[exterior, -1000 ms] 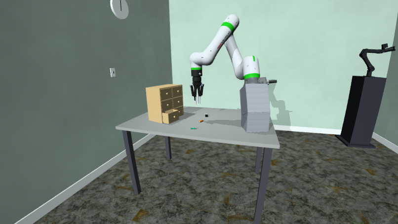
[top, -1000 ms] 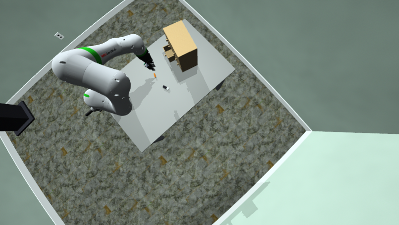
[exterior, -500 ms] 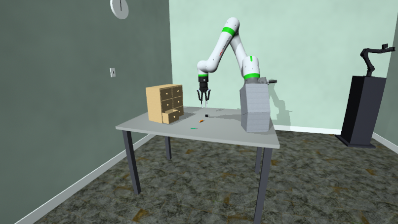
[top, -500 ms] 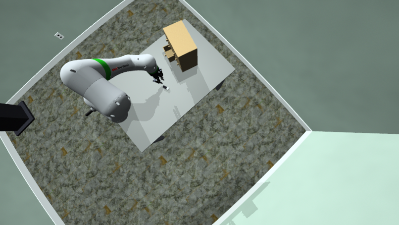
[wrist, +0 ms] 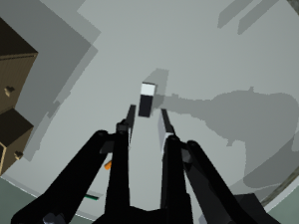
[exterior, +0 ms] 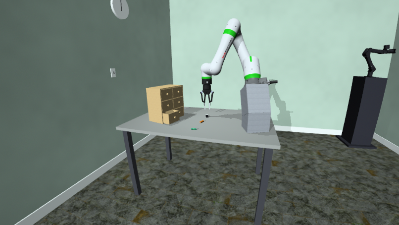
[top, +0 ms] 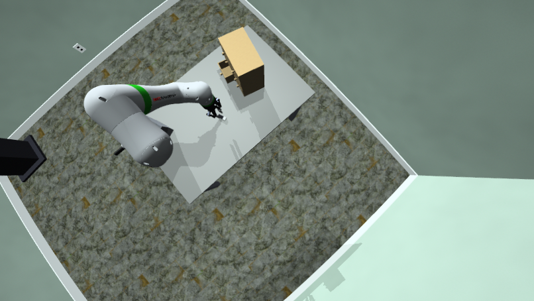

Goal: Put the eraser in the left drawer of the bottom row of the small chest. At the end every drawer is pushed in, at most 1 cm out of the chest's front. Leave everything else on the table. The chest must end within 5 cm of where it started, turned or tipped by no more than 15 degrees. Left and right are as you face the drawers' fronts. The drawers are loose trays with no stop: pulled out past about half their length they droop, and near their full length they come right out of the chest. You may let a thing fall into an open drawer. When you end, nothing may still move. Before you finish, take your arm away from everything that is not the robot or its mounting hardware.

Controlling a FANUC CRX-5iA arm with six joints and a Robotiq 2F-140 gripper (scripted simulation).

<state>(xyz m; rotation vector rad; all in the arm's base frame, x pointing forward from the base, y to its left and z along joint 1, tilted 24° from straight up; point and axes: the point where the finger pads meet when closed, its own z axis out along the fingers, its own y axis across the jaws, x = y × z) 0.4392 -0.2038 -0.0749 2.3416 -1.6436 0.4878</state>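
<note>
One eraser (top: 224, 118) (exterior: 206, 116) (wrist: 147, 100), partly covered from above by the spread, unladen end effector (top: 220, 111) (exterior: 207, 108) (wrist: 147, 114), drawer interior (exterior: 171, 111) barely visible

The gray table (top: 276, 112) (exterior: 223, 131) (wrist: 209, 59) bears the chest (top: 242, 52) (exterior: 155, 104) (wrist: 15, 74), eraser (top: 222, 117) (exterior: 206, 116) (wrist: 147, 100), orange (exterior: 201, 121) (wrist: 108, 165) and green items (exterior: 194, 129) (wrist: 92, 197).

Arm bent at elbow, wrist down; jaws (top: 219, 112) (exterior: 207, 108) partly open, nothing between, upper centre of exterior frame.

White rounded arm (top: 164, 95) (exterior: 223, 51), green bands, red-and-black lettering, black linkage jaws (top: 215, 109) (exterior: 206, 107)
</note>
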